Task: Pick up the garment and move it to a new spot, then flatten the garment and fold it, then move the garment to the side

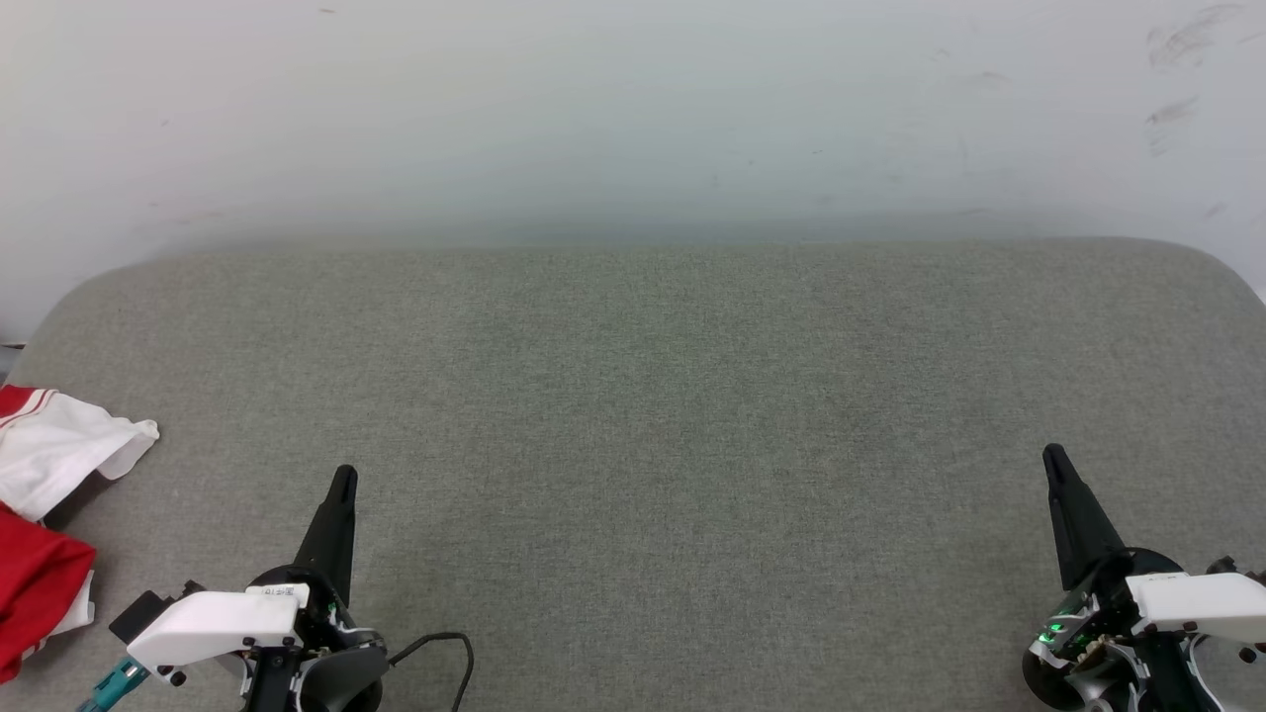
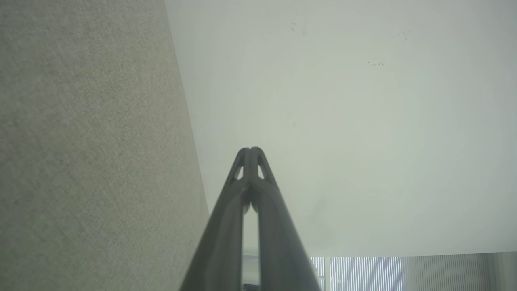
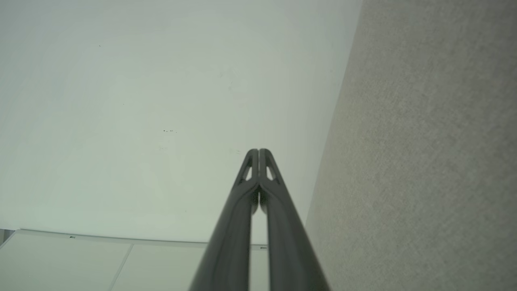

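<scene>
Clearly there is one garment [image 1: 35, 578], a soft red jersey with a white short sleeve and red-and-white striped trim. It lies crumpled at the far left edge of the bench [image 1: 653, 415] in the head view, partly cut off by the picture's border. The print on it cannot be made out. The bench is a single broad grey woven-fabric surface with rounded far corners, set against a plain white wall [image 1: 633, 109] marked with a few faint scuffs.

There are two claws. The left claw [image 1: 343, 480] hangs over the bench at the lower left, near the garment but apart from it, with its dark fingers pointing towards the wall. In the left wrist view the left claw [image 2: 251, 150] has its tips pressed together with nothing between them. The right claw [image 1: 1054, 457] is at the lower right, well apart from the garment. In the right wrist view the right claw [image 3: 258, 151] is likewise closed tip to tip and holds nothing.

One thin black cable [image 1: 440, 648] loops over the bench beside the left wrist. Small green lights [image 1: 1058, 628] glow on the right wrist.
</scene>
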### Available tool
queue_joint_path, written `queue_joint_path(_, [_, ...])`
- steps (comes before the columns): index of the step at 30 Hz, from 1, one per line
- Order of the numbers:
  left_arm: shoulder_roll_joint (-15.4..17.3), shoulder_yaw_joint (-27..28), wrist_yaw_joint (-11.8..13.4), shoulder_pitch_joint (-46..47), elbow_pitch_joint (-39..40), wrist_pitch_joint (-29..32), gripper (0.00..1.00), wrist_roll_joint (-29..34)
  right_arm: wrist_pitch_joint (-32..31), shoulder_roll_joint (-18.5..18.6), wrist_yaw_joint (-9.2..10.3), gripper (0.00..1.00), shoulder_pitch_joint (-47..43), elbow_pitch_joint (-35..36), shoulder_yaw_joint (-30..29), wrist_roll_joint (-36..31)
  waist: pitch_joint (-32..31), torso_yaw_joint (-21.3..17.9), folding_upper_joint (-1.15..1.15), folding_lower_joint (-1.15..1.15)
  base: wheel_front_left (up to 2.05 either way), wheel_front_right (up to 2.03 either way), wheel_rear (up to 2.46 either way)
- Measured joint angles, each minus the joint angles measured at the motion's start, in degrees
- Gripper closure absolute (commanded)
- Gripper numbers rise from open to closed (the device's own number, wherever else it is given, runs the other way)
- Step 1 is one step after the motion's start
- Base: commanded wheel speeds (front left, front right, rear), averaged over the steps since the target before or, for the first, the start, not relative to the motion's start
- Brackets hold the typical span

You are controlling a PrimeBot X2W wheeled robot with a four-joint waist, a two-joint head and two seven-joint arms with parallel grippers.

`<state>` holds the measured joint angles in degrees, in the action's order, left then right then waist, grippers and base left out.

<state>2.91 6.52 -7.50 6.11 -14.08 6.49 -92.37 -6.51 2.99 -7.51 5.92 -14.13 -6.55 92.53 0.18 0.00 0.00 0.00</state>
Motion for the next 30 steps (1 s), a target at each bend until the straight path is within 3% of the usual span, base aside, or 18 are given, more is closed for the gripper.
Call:
queue_joint_path(25, [0.0, 0.01, 0.0, 0.0, 0.0, 0.01, 1.0, 0.0, 0.0, -0.01, 0.0, 1.0, 0.0, 0.0, 0.03, 0.0, 0.0, 0.0, 0.0, 0.0, 0.0, 0.0, 0.0])
queue_joint_path(26, [-0.02, -0.09, 0.01, -0.12, -0.35, -0.03, 0.0, 0.0, 0.0, -0.01, 0.0, 0.0, -0.21, -0.31, 0.04, 0.01, 0.0, 0.0, 0.0, 0.0, 0.0, 0.0, 0.0])
queue_joint_path(30, [-0.14, -0.55, 0.02, -1.8, -1.91, -0.24, 0.0, -0.01, 0.21, -0.07, 0.02, 0.0, -2.02, -1.75, 0.19, 0.02, 0.0, 0.0, 0.0, 0.0, 0.0, 0.0, 0.0])
